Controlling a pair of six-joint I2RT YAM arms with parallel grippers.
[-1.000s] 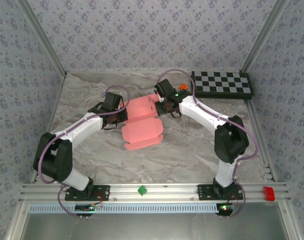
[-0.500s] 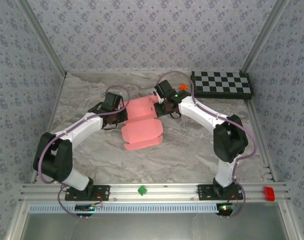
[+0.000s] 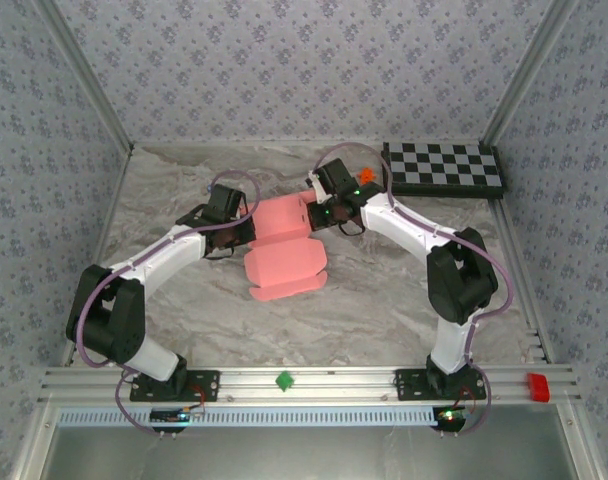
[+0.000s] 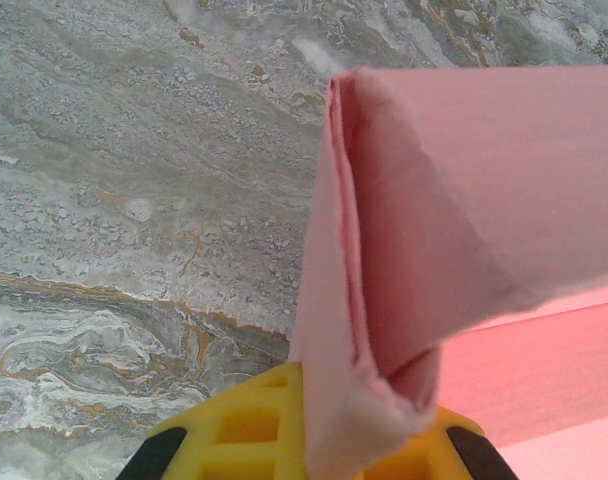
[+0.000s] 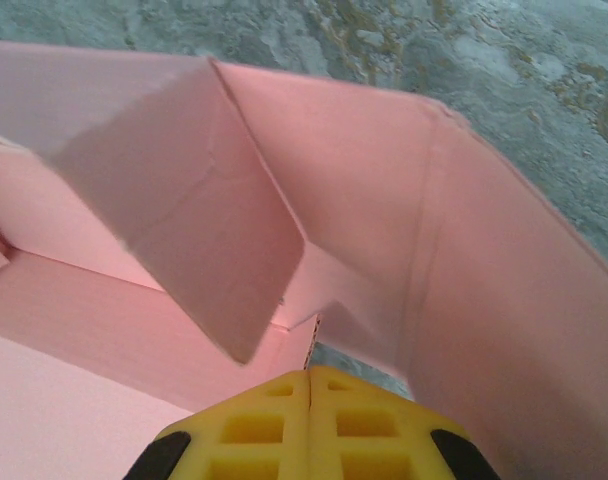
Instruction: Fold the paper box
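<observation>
**Q.** Where is the paper box (image 3: pixel 284 248), and how far along is the fold?

**A.** It sits mid-worktop (image 3: pixel 384 300), between the two arms. It looks about half formed. The far portion has walls raised. The lid panel (image 3: pixel 284 272) lies flat, reaching toward 6 o'clock.

**Q.** What is each claw doing?

**A.** The left claw (image 4: pixel 324 445), at the box's 9 o'clock side, pinches a doubled side wall (image 4: pixel 384 300) between its yellow fingers (image 4: pixel 234 440). The right claw (image 5: pixel 309 420), at the box's 2 o'clock corner, has its fingers pressed together. Nothing is visible between them. Its tips sit up at the box's side edge, beside a slanting corner flap (image 5: pixel 184 230).

**Q.** What remains?

**A.** By judgement, the corner flap needs seating square, since it leans and has not locked. The side walls must then hold unaided, and the lid panel must be brought over and tucked. Whether the 9 o'clock wall is fully locked cannot be told.
</observation>
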